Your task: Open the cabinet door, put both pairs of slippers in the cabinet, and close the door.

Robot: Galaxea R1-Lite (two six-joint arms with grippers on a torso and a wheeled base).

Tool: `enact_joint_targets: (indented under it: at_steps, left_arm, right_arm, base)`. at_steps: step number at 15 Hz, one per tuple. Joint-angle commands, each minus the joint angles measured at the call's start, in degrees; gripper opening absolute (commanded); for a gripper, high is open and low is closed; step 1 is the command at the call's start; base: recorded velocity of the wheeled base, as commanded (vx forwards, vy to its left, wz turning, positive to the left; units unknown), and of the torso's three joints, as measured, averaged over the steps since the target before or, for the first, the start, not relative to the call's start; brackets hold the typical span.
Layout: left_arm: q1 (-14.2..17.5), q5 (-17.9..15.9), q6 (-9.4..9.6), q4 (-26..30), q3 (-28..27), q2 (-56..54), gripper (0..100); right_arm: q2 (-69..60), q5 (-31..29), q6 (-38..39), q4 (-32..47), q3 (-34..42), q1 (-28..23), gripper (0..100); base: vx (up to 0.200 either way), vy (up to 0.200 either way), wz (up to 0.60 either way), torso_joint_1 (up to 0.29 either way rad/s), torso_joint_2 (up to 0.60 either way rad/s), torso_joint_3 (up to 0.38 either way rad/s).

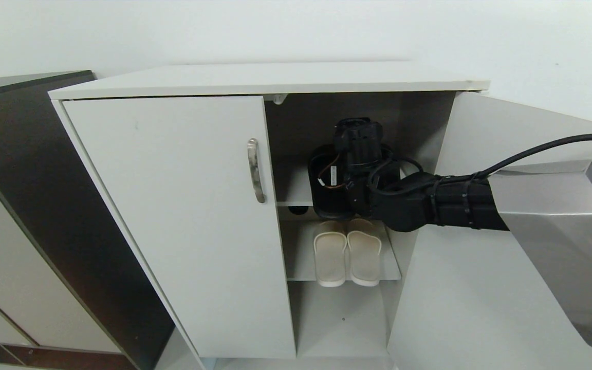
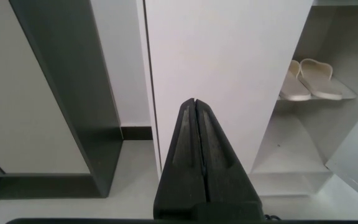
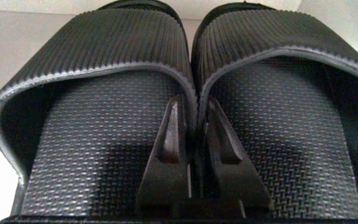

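The right gripper's (image 3: 194,106) fingers (image 3: 174,134) are narrow, pinching the two touching inner walls of the black slippers (image 3: 104,130) so both hang from one grip. The pair is inside the cabinet (image 1: 255,79) at the upper shelf (image 1: 293,194), heels toward the opening. Whether the soles rest on the board I cannot tell. Directly below, the white slippers (image 1: 347,252) lie side by side and touching on the lower shelf (image 1: 301,262), toes inward. The right door (image 1: 481,288) stands swung wide open. The left door (image 1: 172,216) is closed, with its handle (image 1: 256,169) near the inner edge. The left gripper (image 2: 195,109) hangs in front of that closed door with its fingers pressed together and nothing between them. The step in hand looks like placing the second pair. The opening is done and the white pair is already stowed. Next, the black pair likely needs setting flat on the upper shelf. The fingers must then spread to let go and the arm must back straight out without dragging the slippers along. After that the right door has to be pushed shut. Count: four slippers in two pairs, two black and two white. There are two doors, one open and one shut, with one handle, two shelves and two grippers.
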Motion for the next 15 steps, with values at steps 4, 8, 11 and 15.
enact_joint_targets:
  at_steps: [4, 8, 11, 15]
  left_arm:
    - [0.0, 0.0, 0.0, 0.0, 0.0, 0.1, 0]
    - [0.0, 0.0, 0.08, 0.0, 0.0, 0.1, 0]
    - [0.0, 0.0, 0.0, 0.0, 0.0, 0.1, 0]
    - [0.0, 0.0, 0.0, 0.0, 0.0, 0.1, 0]
  right_arm:
    - [1.3, 0.0, -0.8, 0.1, -1.1, -1.2, 0]
    - [2.1, 0.0, -0.9, 0.2, -1.8, -1.8, 0]
    - [2.5, 0.0, -1.1, 0.3, -2.0, -1.8, 100]
    - [0.1, -0.6, -1.2, 1.3, 0.9, -0.9, 100]
  base:
    - [0.0, 0.0, 0.0, 0.0, 0.0, 0.0]
    - [0.0, 0.0, 0.0, 0.0, 0.0, 0.0]
    - [0.0, 0.0, 0.0, 0.0, 0.0, 0.0]
    - [0.0, 0.0, 0.0, 0.0, 0.0, 0.0]
